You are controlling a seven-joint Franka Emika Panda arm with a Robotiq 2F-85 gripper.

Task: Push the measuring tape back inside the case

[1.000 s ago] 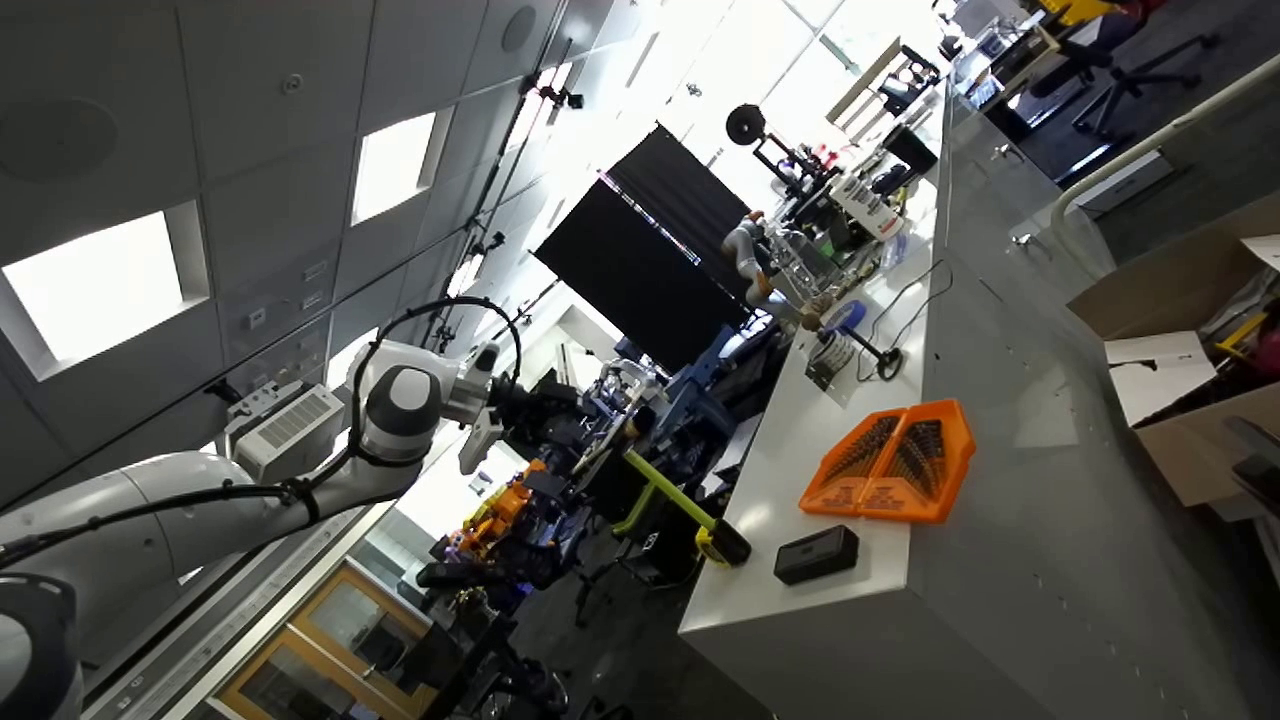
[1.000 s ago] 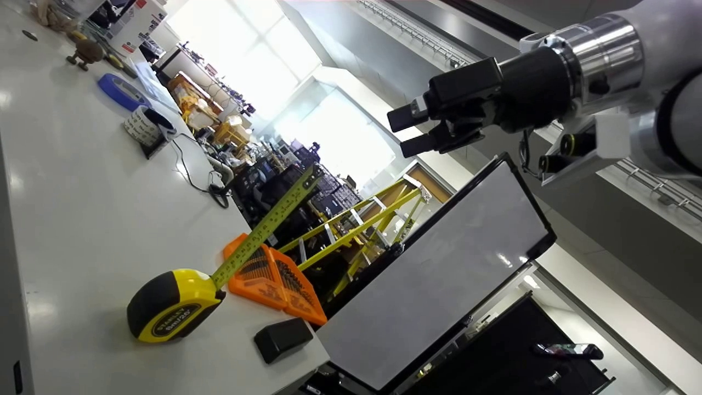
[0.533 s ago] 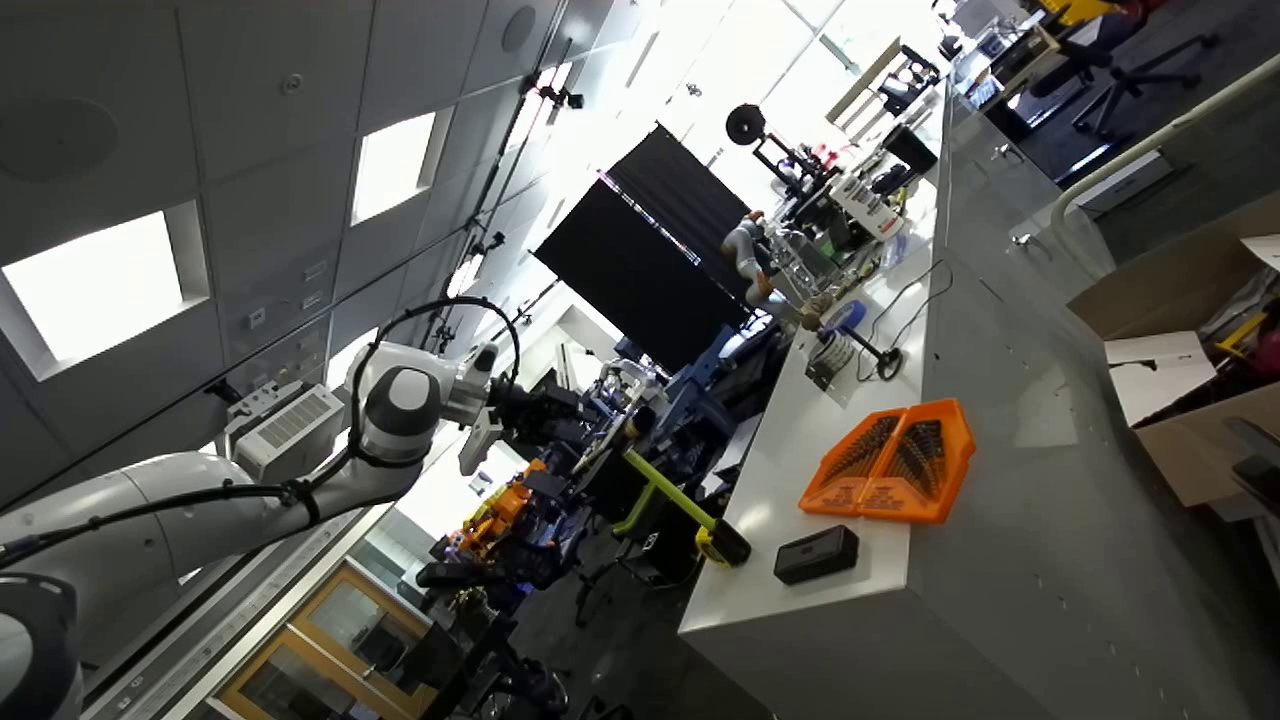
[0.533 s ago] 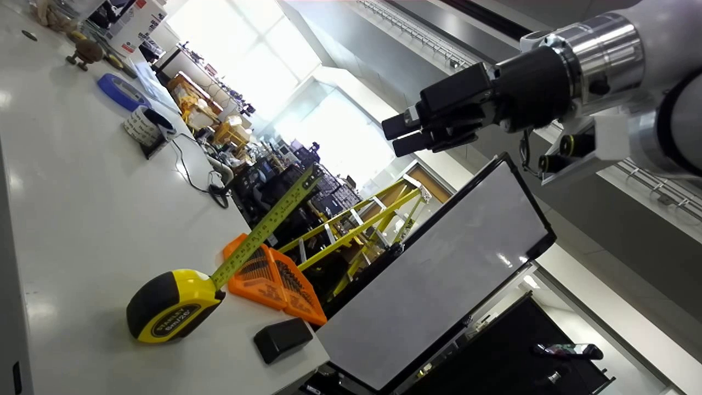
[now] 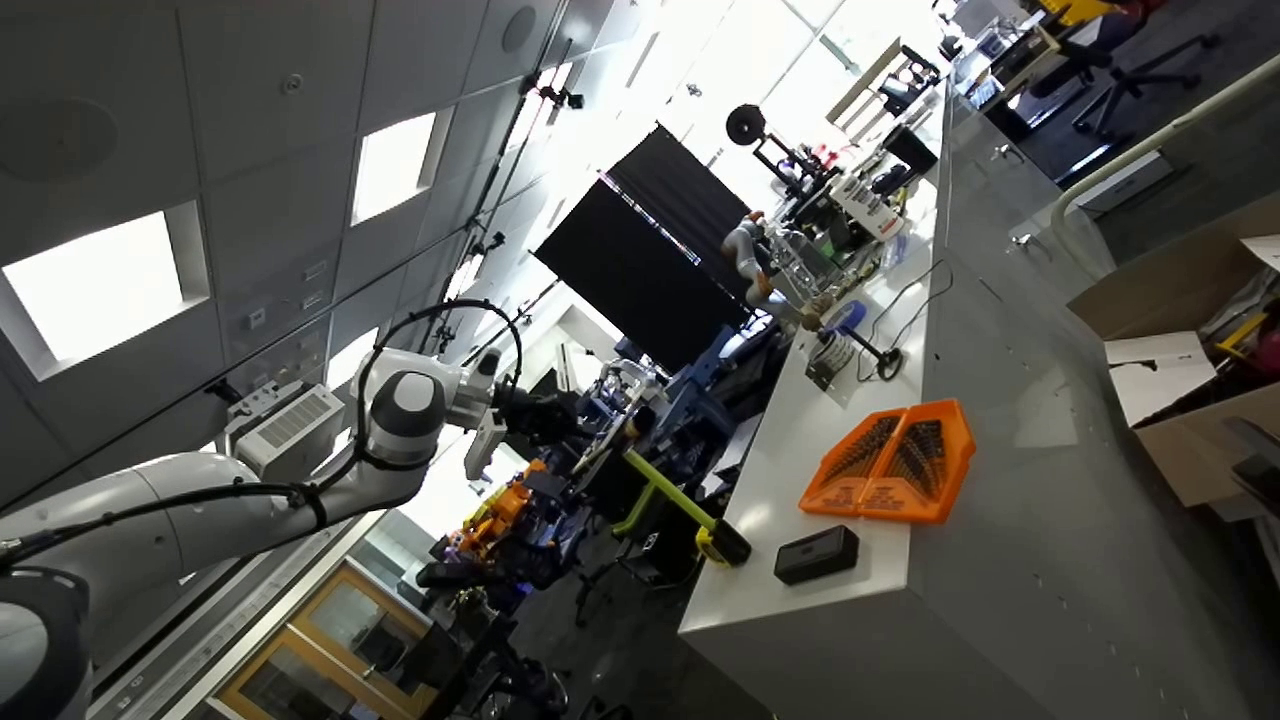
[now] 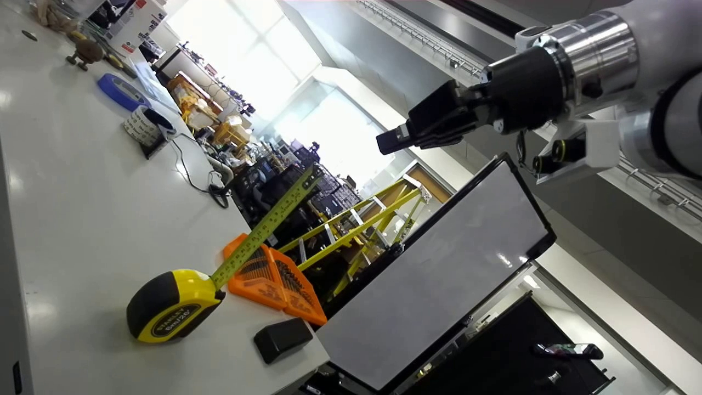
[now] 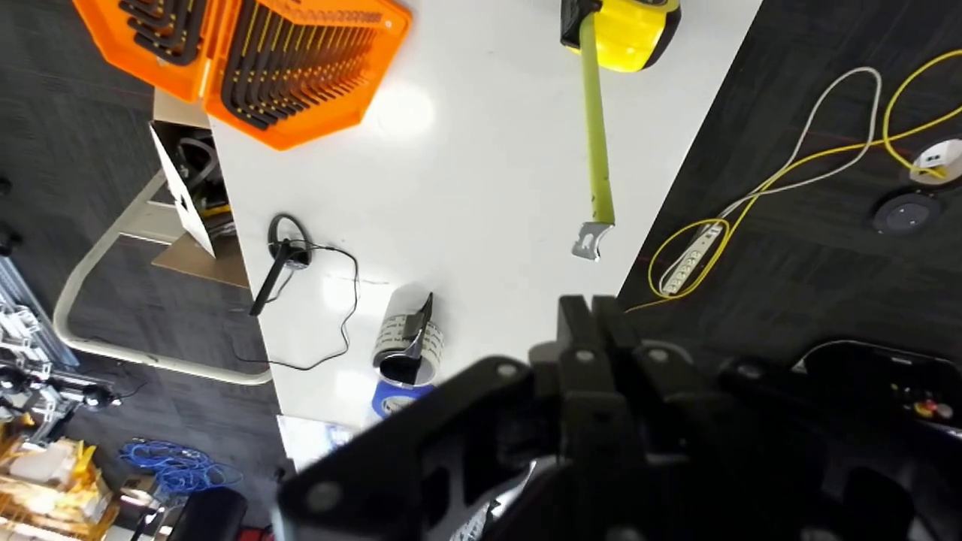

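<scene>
The measuring tape [image 6: 259, 235], a narrow yellow strip, sticks out of its black-and-yellow case [image 6: 189, 285] on the white table. In the wrist view the strip [image 7: 596, 135] runs from the case [image 7: 624, 34] to a silver hooked end. An exterior view shows the same strip [image 5: 668, 488] slanting up from the case near the table's corner. My gripper [image 7: 588, 300] hangs in the air, apart from the tape and beyond its hooked end in the wrist view. Its fingers [image 7: 573, 319] are brought together, with only a sliver of gap and nothing held.
An orange holder [image 5: 890, 497] of hex keys and a black box [image 6: 282, 339] sit near the case. Farther along the table stand a white roll [image 7: 428, 349], a blue tape ring [image 6: 118, 90] and a small stand with a cable [image 7: 289, 252]. The table ends close beside the strip.
My gripper's fingers have come together from a wide gap. The arm has shifted slightly, its fingertips a little lower and to the left in an exterior view. The tape and case have stayed put.
</scene>
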